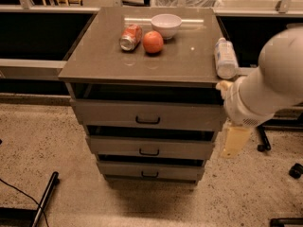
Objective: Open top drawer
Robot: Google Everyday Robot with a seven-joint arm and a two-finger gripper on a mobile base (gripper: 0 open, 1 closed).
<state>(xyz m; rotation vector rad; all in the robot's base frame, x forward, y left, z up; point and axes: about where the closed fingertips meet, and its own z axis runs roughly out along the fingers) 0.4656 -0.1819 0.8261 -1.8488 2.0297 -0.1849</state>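
The top drawer (pixel 189 117) is the widest grey front, just under the cabinet top, with a small dark bail handle (pixel 147 121) at its centre. It stands slightly proud of the frame. My gripper (pixel 235 141) is a cream-coloured piece hanging below my white arm (pixel 270 84). It is to the right of the drawer stack, level with the gap between the top and middle drawers, and apart from the handle.
On the cabinet top (pixel 104 56) lie a red can (pixel 131 36), an orange fruit (pixel 153 42), a white bowl (pixel 166 25) and a bottle (pixel 225 58) at the right edge. The middle drawer (pixel 118 146) and bottom drawer (pixel 123 169) sit below. Chair castors (pixel 296 170) stand at the right.
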